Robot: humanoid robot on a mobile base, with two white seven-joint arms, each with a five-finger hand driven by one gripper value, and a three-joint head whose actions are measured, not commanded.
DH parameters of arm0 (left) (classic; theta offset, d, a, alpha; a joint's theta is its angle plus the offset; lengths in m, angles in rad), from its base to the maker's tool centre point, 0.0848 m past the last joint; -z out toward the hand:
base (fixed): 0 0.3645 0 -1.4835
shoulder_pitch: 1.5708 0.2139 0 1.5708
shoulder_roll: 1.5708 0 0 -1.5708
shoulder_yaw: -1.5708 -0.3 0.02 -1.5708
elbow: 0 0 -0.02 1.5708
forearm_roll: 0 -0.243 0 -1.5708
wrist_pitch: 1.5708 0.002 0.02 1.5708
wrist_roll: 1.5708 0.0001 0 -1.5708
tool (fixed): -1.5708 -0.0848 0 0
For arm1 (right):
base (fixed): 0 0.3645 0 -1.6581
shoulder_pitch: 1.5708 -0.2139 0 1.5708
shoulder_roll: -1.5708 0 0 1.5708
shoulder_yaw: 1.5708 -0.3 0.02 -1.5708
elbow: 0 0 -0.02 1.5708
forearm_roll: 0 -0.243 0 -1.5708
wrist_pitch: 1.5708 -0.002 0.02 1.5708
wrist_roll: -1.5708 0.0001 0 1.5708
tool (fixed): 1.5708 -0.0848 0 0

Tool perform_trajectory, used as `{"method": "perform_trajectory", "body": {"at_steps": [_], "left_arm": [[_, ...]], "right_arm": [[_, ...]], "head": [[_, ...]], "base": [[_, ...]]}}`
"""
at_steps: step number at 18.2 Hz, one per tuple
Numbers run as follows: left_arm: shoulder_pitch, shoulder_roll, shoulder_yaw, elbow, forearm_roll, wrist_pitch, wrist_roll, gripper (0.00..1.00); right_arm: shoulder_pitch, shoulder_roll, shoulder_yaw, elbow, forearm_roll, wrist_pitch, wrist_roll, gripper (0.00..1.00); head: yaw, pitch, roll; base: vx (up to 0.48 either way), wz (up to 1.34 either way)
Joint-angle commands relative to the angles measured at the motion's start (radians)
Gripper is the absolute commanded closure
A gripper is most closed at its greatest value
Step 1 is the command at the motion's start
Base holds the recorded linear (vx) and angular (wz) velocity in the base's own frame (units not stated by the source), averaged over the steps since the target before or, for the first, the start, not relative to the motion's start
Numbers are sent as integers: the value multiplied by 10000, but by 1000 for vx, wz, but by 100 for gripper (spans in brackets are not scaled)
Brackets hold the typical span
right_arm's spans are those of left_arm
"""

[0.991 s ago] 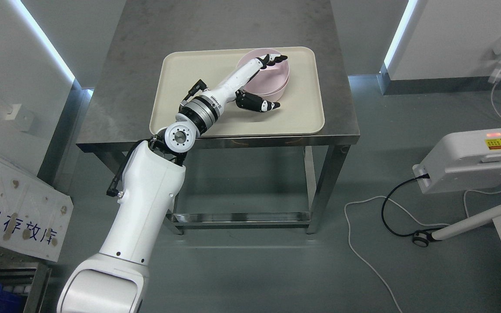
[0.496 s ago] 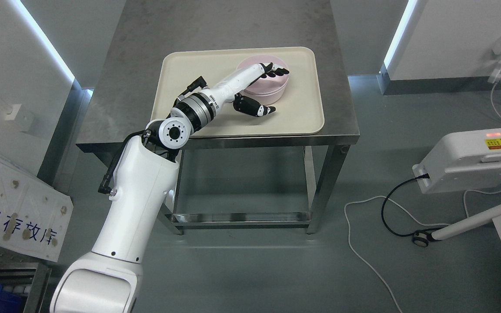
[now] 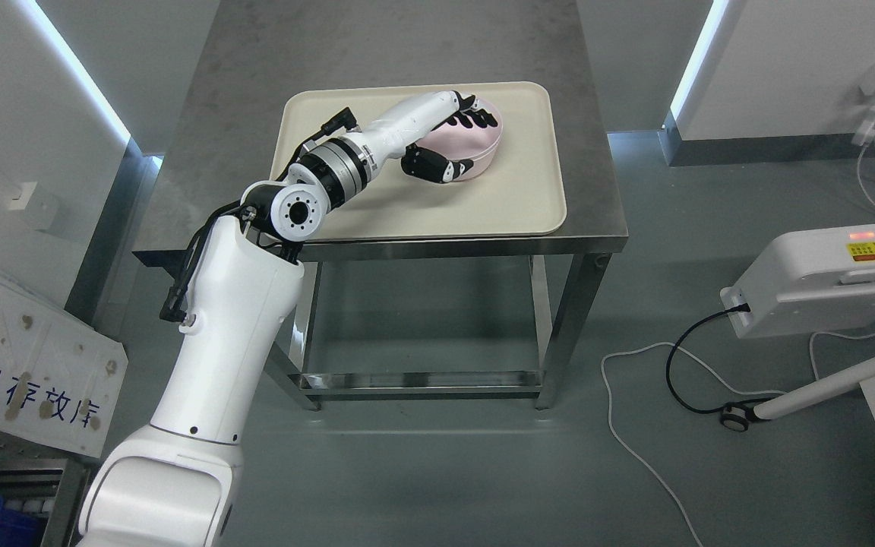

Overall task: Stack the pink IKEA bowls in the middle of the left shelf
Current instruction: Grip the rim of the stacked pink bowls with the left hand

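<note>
A brushed stainless-steel counter (image 3: 377, 45) on four metal legs is seen from above, with a grey floor around it and a white wheeled machine with a yellow warning label (image 3: 825, 277) and its black and white cables (image 3: 680, 357) well apart to the right. A cream rectangular plastic tray with rounded corners (image 3: 513, 197) is carried on the counter, and the pale pink round bowl (image 3: 475, 144) is found at the tray's far right part, open side up, though whether it is one bowl or several nested cannot be told. The white left arm is reached in from the lower left, and the black-fingered left robot hand (image 3: 449, 144) is clamped on the bowl: the upper fingers (image 3: 479, 118) are laid across its top and the thumb side is pressed against its near wall. No right arm is shown, and a metal rack with a blue bin is partly in view at the lower left. The step in hand is judged to be the securing and lifting of the bowl. For that to be done well, the pinch should be kept firm on both sides, the bowl should be raised straight up until the tray's lip is cleared, and it should be held level, since a smooth, rounded wall may slip from the fingers if it is tilted.
</note>
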State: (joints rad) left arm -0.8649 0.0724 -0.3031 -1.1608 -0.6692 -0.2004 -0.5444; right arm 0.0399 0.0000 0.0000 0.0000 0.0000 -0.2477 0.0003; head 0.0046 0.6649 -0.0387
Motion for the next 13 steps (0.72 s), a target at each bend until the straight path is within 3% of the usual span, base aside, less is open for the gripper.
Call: {"method": "perform_trajectory", "body": {"at_steps": [1,13], "left_arm": [[104,165,-53,-142,-932,-21,-262,49],[105,242,-22,11,-1499,9,-324,51]], "right_arm": [[0,-175,-46,-175,-15,7,-3,0],[0,-175,-46,-175,-15,7,-3,0]], "head": [[0,0,0],[0,0,0]], "base": [[0,0],[0,0]]}}
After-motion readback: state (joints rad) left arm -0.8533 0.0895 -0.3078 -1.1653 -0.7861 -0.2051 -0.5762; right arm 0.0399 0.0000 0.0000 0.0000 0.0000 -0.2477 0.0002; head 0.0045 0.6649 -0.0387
